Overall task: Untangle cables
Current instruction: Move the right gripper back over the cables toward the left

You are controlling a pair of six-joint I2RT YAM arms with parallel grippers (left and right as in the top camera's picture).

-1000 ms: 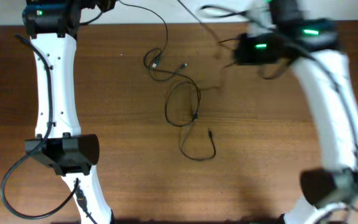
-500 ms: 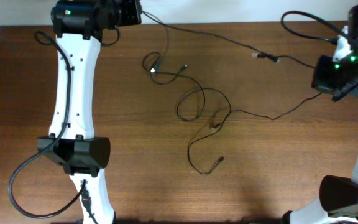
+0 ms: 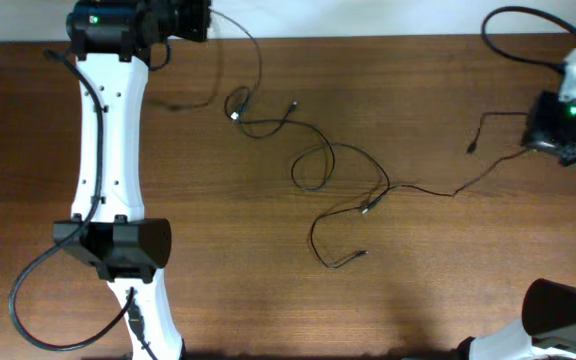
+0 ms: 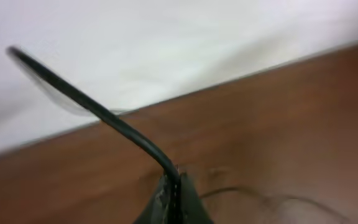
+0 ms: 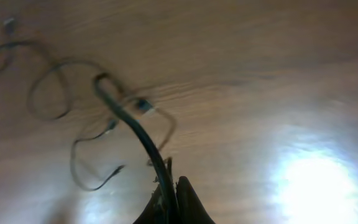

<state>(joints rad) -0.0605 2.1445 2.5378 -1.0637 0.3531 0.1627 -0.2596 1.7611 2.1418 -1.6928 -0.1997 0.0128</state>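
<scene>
The cables [image 3: 328,165] are thin black cords lying in loose loops across the middle of the wooden table [image 3: 218,250], with small plug ends [image 3: 295,104] showing. My left gripper [image 3: 196,18] is at the far left edge, shut on one cord [image 4: 104,115] that curves down to a small loop [image 3: 236,105]. At the right edge, my right gripper [image 3: 540,132] is shut on another cord [image 5: 135,130], which runs back to the loops [image 5: 48,93]. In each wrist view the jaws [image 4: 174,190] [image 5: 171,186] pinch a cord tightly. A free end [image 3: 473,148] dangles near the right gripper.
The white left arm [image 3: 103,150] lies along the left of the table, with its thick black base cable [image 3: 28,300] looped at the bottom left. The right arm's base [image 3: 558,310] sits at the bottom right. A white wall [image 4: 166,37] borders the far table edge.
The right gripper has swung from the top middle to the far right, dragging its cord. The loops have spread rightward and stretched out. The left gripper shifted slightly along the far edge.
</scene>
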